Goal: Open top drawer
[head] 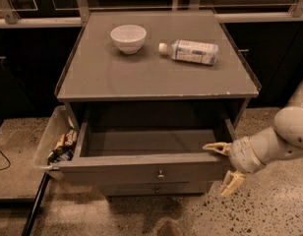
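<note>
The top drawer [141, 168] of the grey cabinet stands pulled far out, its inside bare. Its flat grey front carries a small round metal knob [161, 174] at centre. My gripper [223, 167] is at the drawer's right front corner, open. One finger [215, 147] lies over the top of the right front edge. The other finger [230, 183] points down, off the drawer, beside its front. Below the top drawer a lower drawer front [154, 188] with a like knob shows.
On the cabinet top [102, 77] stand a white bowl [128, 38] and a plastic bottle [190, 51] lying on its side. A clear bin [52, 141] with snack packets sits left of the drawer. Speckled floor lies in front and right.
</note>
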`<action>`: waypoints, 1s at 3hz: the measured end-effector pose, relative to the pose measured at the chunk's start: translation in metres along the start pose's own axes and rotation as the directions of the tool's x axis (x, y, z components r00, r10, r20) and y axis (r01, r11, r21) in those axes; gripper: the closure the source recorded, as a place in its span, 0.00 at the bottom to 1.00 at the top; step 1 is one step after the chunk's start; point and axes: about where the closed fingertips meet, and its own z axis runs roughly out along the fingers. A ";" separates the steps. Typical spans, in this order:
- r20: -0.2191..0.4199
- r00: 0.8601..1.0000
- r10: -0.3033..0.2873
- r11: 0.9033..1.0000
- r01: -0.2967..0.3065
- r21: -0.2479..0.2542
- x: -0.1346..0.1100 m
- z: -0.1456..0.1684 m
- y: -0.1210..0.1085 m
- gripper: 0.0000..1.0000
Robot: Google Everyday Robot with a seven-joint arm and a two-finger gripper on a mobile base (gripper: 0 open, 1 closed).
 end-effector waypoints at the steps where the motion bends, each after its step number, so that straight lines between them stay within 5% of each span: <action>1: 0.014 1.000 0.011 1.000 -0.011 -0.004 0.007 -0.007 0.024 0.42; 3: 0.010 1.000 0.002 1.000 -0.002 -0.001 0.004 -0.016 0.040 0.89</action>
